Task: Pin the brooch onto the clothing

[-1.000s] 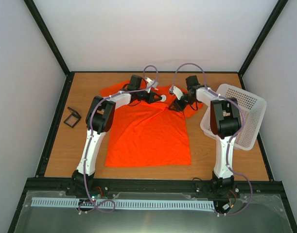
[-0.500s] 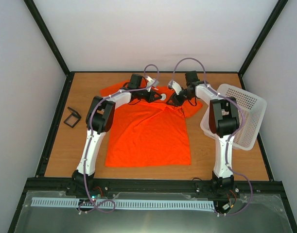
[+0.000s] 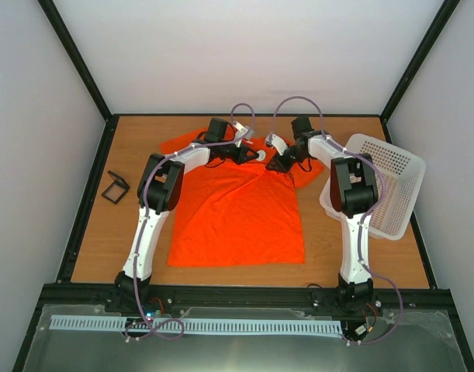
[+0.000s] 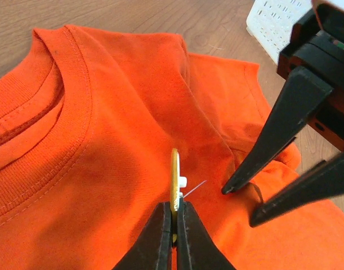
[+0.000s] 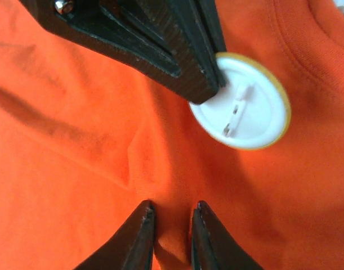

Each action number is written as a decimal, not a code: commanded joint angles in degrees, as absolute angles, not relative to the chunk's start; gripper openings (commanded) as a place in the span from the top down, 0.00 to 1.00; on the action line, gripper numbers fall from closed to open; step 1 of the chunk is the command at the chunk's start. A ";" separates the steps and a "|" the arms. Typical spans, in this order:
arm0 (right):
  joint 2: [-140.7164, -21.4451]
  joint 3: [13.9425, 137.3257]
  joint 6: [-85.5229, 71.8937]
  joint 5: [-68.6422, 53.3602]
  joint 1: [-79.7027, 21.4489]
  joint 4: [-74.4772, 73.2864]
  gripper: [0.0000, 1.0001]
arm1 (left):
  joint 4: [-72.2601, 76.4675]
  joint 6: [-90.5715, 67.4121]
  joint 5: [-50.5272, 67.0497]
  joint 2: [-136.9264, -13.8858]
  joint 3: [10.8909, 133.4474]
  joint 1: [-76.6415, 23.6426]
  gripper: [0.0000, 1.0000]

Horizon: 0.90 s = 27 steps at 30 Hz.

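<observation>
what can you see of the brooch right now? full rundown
The brooch is a small round disc with a white plastic-looking back, a golden-yellow rim and a pin bar, its wire pin sticking out. The left gripper jaws clamp its edge, holding it edge-on over the orange T-shirt just below the collar. Whether it touches the fabric is unclear. Its front face is hidden.

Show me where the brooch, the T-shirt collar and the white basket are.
brooch [image 5: 248, 104]: right wrist view, on its white back beside the pin.
T-shirt collar [image 4: 76, 121]: left wrist view, on the ribbed neckband.
white basket [image 3: 392, 167]: top view, on its perforated wall.
</observation>
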<state>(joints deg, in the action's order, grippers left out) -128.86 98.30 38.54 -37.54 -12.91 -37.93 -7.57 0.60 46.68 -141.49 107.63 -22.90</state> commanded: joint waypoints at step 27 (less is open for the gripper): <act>-130.60 104.50 38.38 -38.76 -13.05 -38.91 0.97 | -10.09 7.91 43.67 -140.41 107.84 -24.70 0.99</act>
<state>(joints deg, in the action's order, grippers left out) -131.50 102.87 38.96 -38.17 -12.91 -39.62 -10.50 5.39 44.31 -141.49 107.63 -24.49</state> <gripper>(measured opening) 0.028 0.036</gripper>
